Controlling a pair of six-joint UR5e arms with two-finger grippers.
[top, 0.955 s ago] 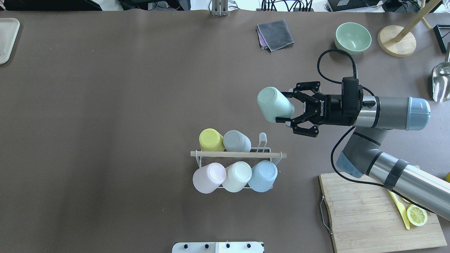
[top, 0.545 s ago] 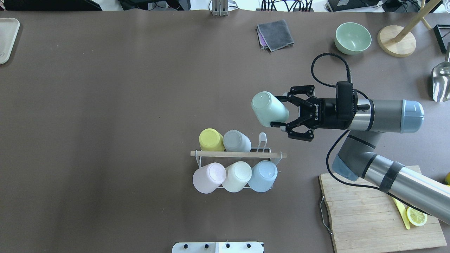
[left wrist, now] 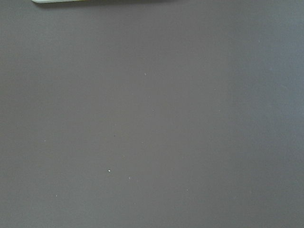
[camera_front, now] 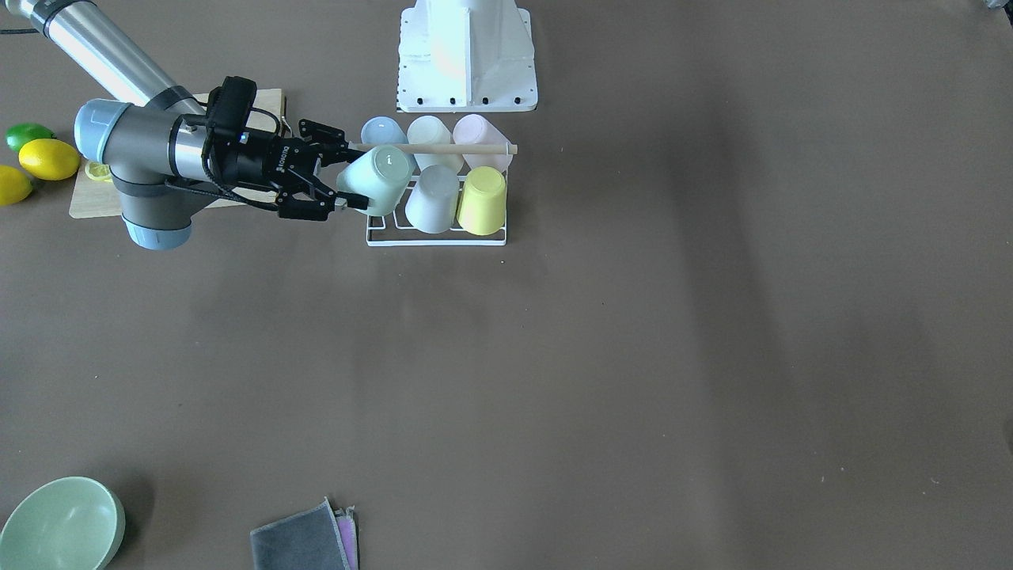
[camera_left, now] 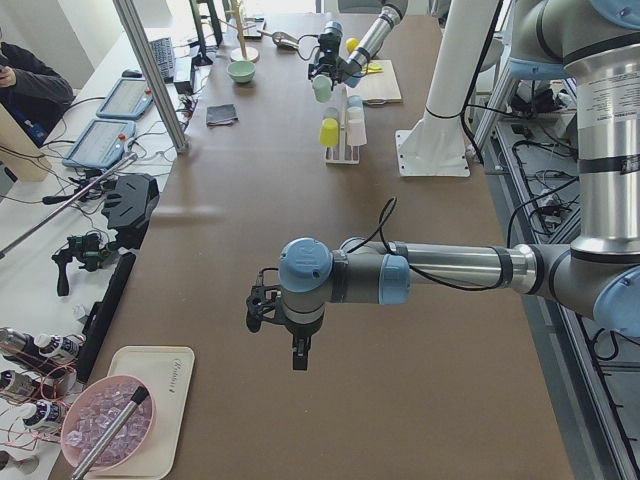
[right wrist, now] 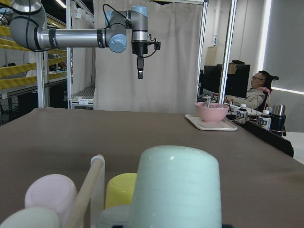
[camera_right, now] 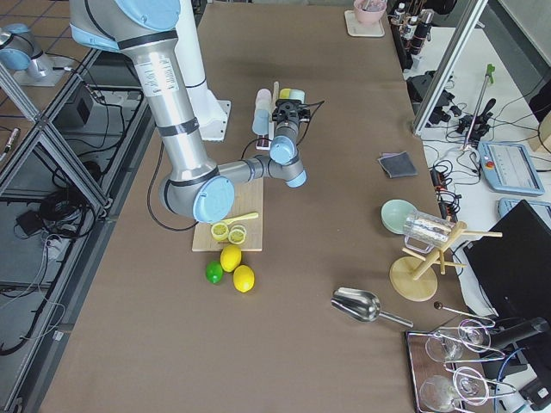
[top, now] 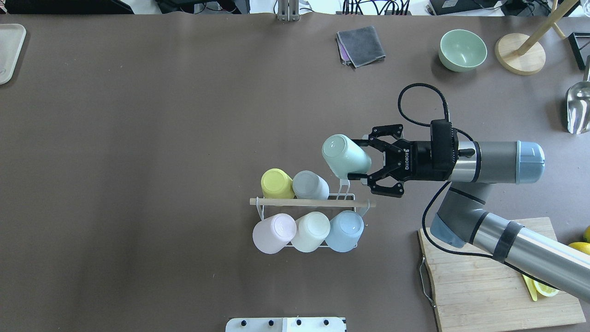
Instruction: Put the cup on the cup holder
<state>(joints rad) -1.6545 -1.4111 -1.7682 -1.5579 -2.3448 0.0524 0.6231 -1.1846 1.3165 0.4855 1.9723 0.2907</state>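
Step in hand: transport to the rack. Right gripper (top: 361,157) is pinching the mint cup (top: 345,156) by its rim end, base tilted up and away from the wrist. The cup hangs over the cup holder (top: 313,202) at its one free prong (top: 343,186), next to the grey cup (top: 310,184). The other five prongs are taken.

Next, my read: get the cup mouth square over that prong, drop straight down, then let go. Clearance to the grey cup and the wooden rod looks tight.

Hard to see:
- cup mouth is hidden behind the fingers
- prong tip is covered by the cup, so contact is unclear

Left gripper (camera_left: 275,310) is parked well away from the holder, spread or pressed together I can't tell
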